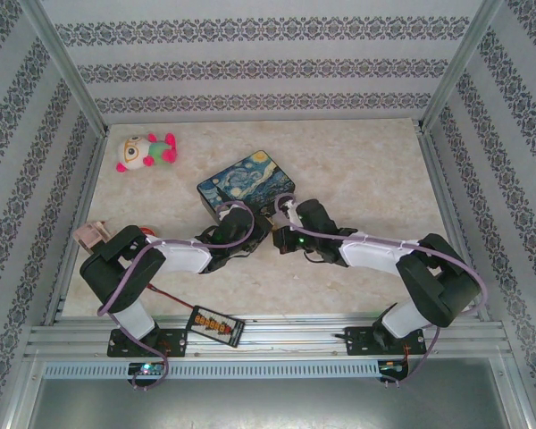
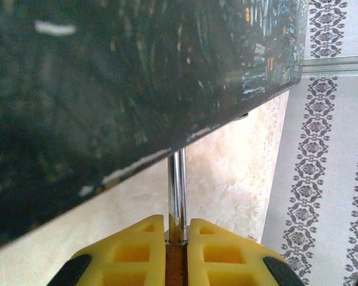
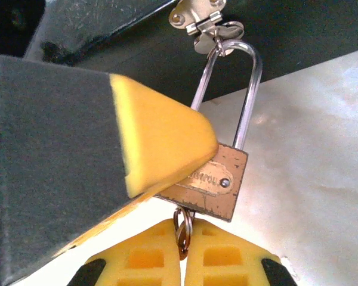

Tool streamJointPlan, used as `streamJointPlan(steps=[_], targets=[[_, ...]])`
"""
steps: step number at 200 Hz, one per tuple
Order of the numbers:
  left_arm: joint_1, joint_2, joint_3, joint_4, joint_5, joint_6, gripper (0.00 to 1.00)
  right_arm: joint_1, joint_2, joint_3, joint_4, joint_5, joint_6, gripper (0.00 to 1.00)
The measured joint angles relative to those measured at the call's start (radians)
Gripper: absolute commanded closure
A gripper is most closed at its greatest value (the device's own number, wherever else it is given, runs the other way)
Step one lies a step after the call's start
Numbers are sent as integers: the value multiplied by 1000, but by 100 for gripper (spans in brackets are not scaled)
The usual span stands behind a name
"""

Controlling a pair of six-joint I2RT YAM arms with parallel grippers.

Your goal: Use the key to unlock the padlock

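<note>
Padlock (image 3: 218,182) stands lengthwise from the hasp (image 3: 198,15): shackle (image 3: 250,89) hooked there, keyring (image 3: 183,229) opposite.

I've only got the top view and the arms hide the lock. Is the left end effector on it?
Observer: Yes, the left end effector is shut on the padlock, shackle rising between its fingers.
Operator: And the key?
Observer: A key ring hangs under the padlock, pinched in the right end effector.
Operator: Shackle free?
Observer: No, it's looped through the hasp on the box.
</note>
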Motion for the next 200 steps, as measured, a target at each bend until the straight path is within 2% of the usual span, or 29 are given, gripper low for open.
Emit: streamJointPlan(steps=[66, 123, 150, 178, 200], targets=[[0, 0, 1, 19, 9, -10, 99, -97, 35, -32, 112, -237, 166, 100], [-1, 0, -2, 29, 11, -10, 65, -134, 77, -40, 209, -328, 268, 100], [0, 0, -5, 33, 18, -2, 54, -147, 82, -40, 245, -335, 287, 100], [0, -10, -5, 14, 5, 14, 46, -149, 82, -42, 261, -338, 293, 100], [0, -26, -5, -11, -13, 38, 33, -151, 82, -42, 279, -338, 293, 100]])
